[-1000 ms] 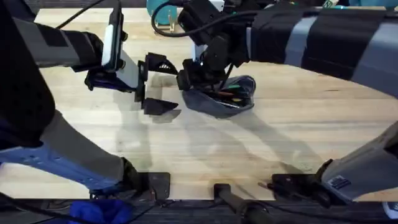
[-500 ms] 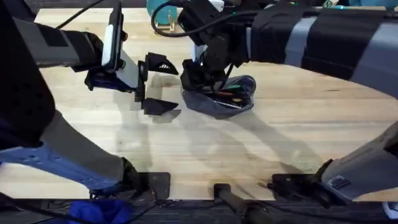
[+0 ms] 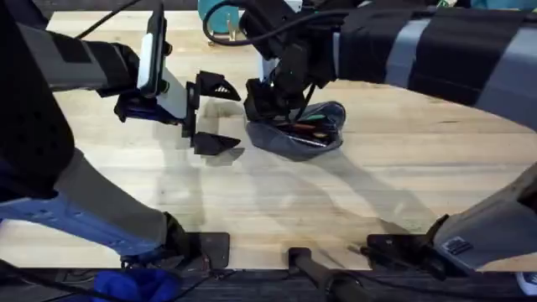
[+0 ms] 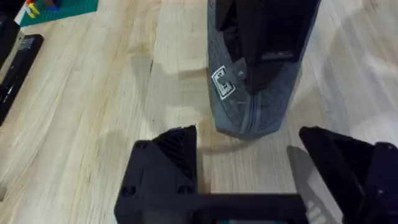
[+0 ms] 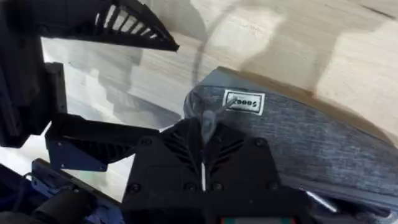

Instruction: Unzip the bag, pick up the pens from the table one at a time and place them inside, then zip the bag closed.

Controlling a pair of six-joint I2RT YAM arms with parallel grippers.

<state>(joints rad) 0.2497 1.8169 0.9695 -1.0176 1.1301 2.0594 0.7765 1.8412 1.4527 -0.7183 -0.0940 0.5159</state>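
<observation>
The bag lies on the table a little beyond its middle, its long side running away to the right in the overhead view. Its top gapes open on the right part, and the pens show inside as dark and green streaks with some orange beside them. A small white label sits on the grey fabric near the bag's left end, and the zipper's pull tab sticks out just beside that label.

The right gripper is down on that left end of the bag. In the right wrist view its two black fingers are pressed together with the pull tab caught between their tips, so this claw is clenched on the tab. The bag's body stretches away behind the fingers, touching them.

The left gripper hangs just to the left of the bag, apart from it. Its fingers are spread wide with nothing between them, and in the left wrist view the bag's rounded end lies near the gap but not inside it. A dark flat object lies at the table's edge, well apart from the bag.
</observation>
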